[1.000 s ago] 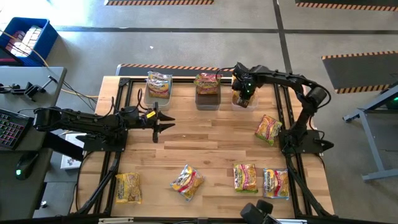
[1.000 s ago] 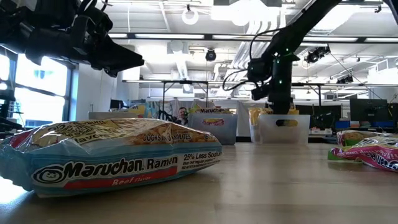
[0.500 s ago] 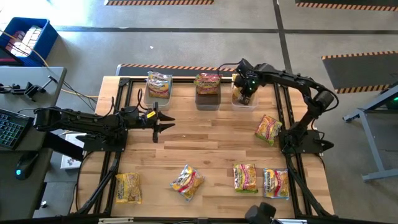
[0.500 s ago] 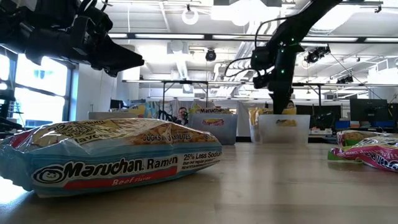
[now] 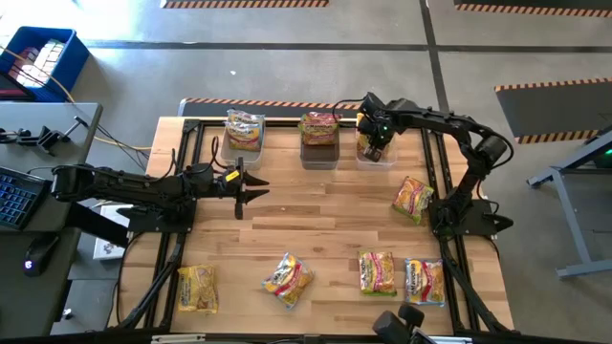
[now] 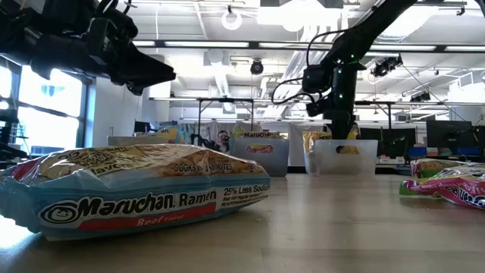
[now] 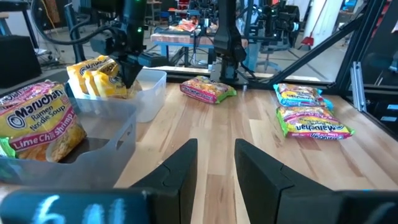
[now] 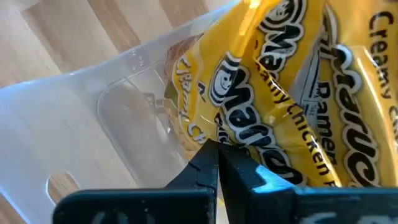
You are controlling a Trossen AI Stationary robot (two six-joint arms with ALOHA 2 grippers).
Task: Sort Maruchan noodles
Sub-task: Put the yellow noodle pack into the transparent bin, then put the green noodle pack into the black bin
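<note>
Three tubs stand along the far edge. The left tub [image 5: 244, 136] and the middle tub [image 5: 319, 139] each hold Maruchan noodles packets. The right clear tub [image 5: 377, 153] holds yellow Creamy Chicken packets [image 8: 280, 93]. My right gripper [image 8: 217, 152] points down into this tub, shut, its tips at a yellow packet. My left gripper [image 5: 256, 185] hovers open above the table's left middle, nothing between its fingers [image 7: 186, 165]. Several more packets lie flat on the table: one at the right [image 5: 413, 199], others near the front [image 5: 287, 279], [image 5: 378, 272], [image 5: 424, 280], [image 5: 196, 289]. My right gripper comes from above with its fingertips [image 8: 208, 155] closed right at the face of a yellow packet [image 8: 239, 127] that lies in the right tub. I cannot tell whether the tips touch the packet or have any of its wrapper between them.
Black arm frames run along the left [image 5: 182, 191] and right [image 5: 445, 191] sides of the wooden table. The tabletop's middle [image 5: 325, 205] is bare wood. A blue-and-yellow packet [image 6: 136, 193] lies close before the low camera. A desk with a keyboard [image 5: 14, 196] stands left of the table.
My right gripper has swayed a little above the right tub, tipping and coming back upright, and stays shut. The packets on the table lie as before.
</note>
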